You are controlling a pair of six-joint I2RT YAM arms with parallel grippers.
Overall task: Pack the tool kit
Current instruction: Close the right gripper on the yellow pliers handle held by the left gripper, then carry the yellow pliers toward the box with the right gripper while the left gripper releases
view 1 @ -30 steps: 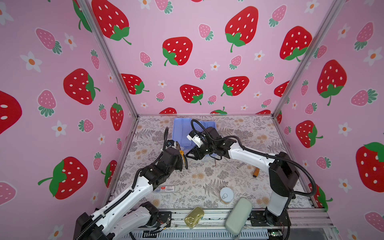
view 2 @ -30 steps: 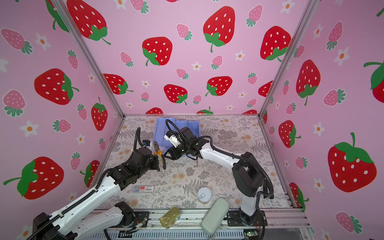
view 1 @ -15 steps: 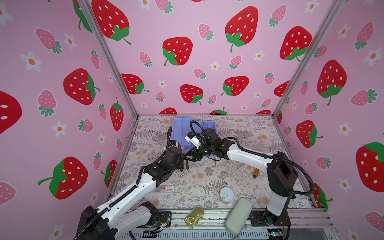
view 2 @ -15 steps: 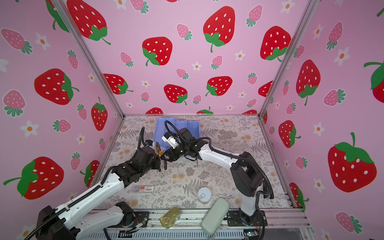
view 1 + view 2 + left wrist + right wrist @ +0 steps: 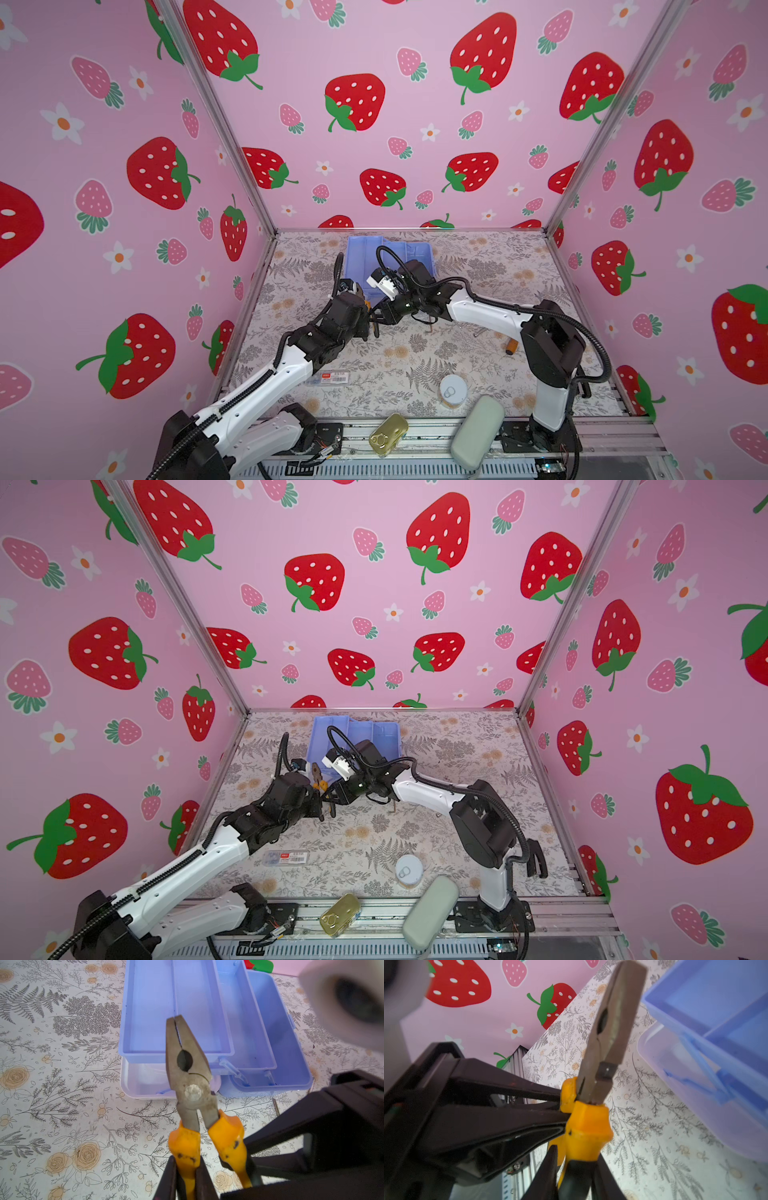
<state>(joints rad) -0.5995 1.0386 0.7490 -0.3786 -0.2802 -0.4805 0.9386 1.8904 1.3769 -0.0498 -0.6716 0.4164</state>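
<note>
Combination pliers (image 5: 191,1076), yellow handles: nose toward the open tool kit (image 5: 124,1022). Left gripper (image 5: 186,1171) clamped on one handle, right gripper (image 5: 571,1172) apparently clamped on the other. Judged purpose: handover for packing.

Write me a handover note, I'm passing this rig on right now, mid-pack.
Left gripper: jaws shut on one yellow handle of the pliers.
Right gripper: jaws closed on the other handle, so both arms hold the pliers off the table.
Kit: open at the back of the table, trays fanned out, nothing visible in them.
Done: kit open, pliers picked up.
Left: let one grip go, lay the pliers in the kit, check the small orange-ended piece by the right arm, close the lid.
</note>
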